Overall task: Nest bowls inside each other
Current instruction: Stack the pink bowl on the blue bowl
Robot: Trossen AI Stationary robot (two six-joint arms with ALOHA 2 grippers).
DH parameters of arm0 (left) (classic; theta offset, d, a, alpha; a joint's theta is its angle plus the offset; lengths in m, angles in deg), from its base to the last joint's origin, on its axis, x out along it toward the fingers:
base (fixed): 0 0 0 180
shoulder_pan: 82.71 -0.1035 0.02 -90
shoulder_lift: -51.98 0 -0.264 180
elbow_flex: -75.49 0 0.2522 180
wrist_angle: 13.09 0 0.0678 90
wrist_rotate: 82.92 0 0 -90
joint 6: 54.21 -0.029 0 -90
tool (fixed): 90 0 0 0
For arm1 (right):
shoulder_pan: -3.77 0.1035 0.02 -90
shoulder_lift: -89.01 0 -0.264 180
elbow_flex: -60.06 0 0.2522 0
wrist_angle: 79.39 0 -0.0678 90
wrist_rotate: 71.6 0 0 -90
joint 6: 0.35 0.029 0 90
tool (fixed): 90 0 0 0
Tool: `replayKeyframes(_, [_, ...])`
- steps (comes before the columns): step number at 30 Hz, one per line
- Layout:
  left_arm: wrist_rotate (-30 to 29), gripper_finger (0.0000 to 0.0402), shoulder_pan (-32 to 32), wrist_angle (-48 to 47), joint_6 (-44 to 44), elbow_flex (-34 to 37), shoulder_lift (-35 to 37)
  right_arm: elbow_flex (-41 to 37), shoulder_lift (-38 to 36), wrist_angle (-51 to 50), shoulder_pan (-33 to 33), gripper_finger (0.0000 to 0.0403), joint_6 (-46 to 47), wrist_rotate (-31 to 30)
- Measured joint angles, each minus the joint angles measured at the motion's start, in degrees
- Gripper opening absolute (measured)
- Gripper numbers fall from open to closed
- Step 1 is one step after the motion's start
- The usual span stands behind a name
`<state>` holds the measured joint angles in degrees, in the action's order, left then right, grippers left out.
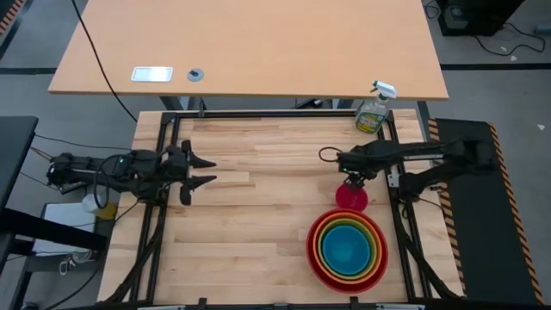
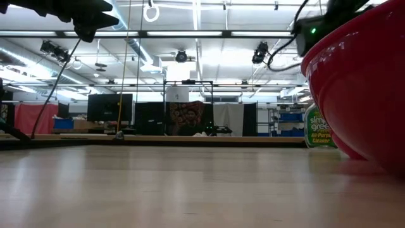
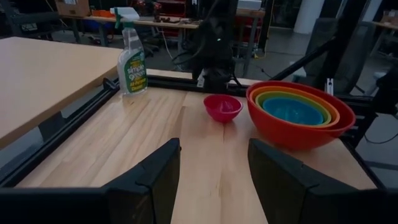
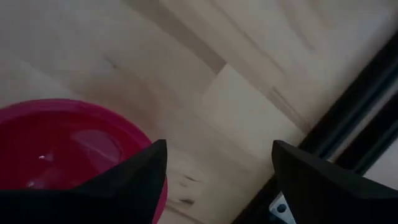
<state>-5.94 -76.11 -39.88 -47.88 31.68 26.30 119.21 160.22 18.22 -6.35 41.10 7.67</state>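
A small magenta-pink bowl (image 1: 351, 198) stands upright on the wooden table (image 1: 258, 215), right of centre. Just nearer the front edge is a stack (image 1: 347, 250): the red bowl (image 3: 298, 127) holds the orange, lime green and blue bowls (image 3: 292, 112). My right gripper (image 1: 351, 179) hangs open, pointing down over the pink bowl's (image 4: 62, 149) far rim. One finger stands over that rim and the other over bare table. No touch shows. My left gripper (image 3: 211, 180) waits open above the table's left side.
A green spray bottle (image 1: 374, 110) stands at the far right corner, behind the pink bowl. A black frame rail (image 4: 348, 124) runs along the table's right edge, close to my right gripper. Bare wood lies between the two arms.
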Motion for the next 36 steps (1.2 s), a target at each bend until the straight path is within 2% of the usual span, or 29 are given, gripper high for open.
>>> replayKeyframes(7, [0.00, 0.0192, -0.01, 0.59, -0.57, 0.00, -0.99, 0.00, 9.83, 0.26, -2.63, 0.0291, -10.26, 2.48])
replayKeyframes(16, [0.00, 0.0192, -0.01, 1.99, -2.25, 0.00, -0.95, 0.62, 19.85, 5.33, -3.64, 0.0291, -19.45, -2.94])
replayKeyframes(30, [-0.01, 0.0192, -0.03, 3.48, -8.45, 0.00, -0.95, 9.73, 21.44, 17.54, -3.74, 0.0276, -29.08, -1.72])
replayKeyframes(34, [-0.02, 0.0192, -0.03, 3.51, -9.48, 0.00, -0.95, 12.49, 21.46, 18.74, -3.20, 0.0271, -30.44, 0.22])
replayKeyframes(36, [-0.02, 0.0192, -0.03, 3.48, -9.55, 0.00, -0.95, 14.75, 21.46, 16.07, -2.90, 0.0270, -29.58, 1.31])
